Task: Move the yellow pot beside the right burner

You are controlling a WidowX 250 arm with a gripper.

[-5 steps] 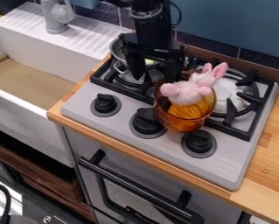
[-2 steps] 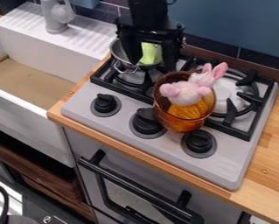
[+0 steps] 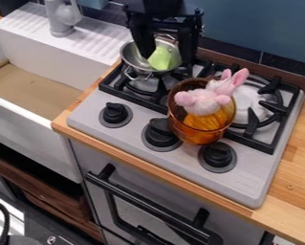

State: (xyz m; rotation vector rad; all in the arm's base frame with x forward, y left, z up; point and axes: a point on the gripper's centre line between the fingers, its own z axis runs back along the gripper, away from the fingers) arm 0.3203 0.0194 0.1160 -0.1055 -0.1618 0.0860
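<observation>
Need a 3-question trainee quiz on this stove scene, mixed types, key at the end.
1. Multiple choice: what is in the amber pot?
a) a metal spoon
b) a pink plush toy
c) a blue cup

2. True or false: the gripper is open and does not hold the amber pot.

3. Fill in the number: ____ black knobs sit along the front of the stove.

Key: 1 b; 2 true; 3 three.
</observation>
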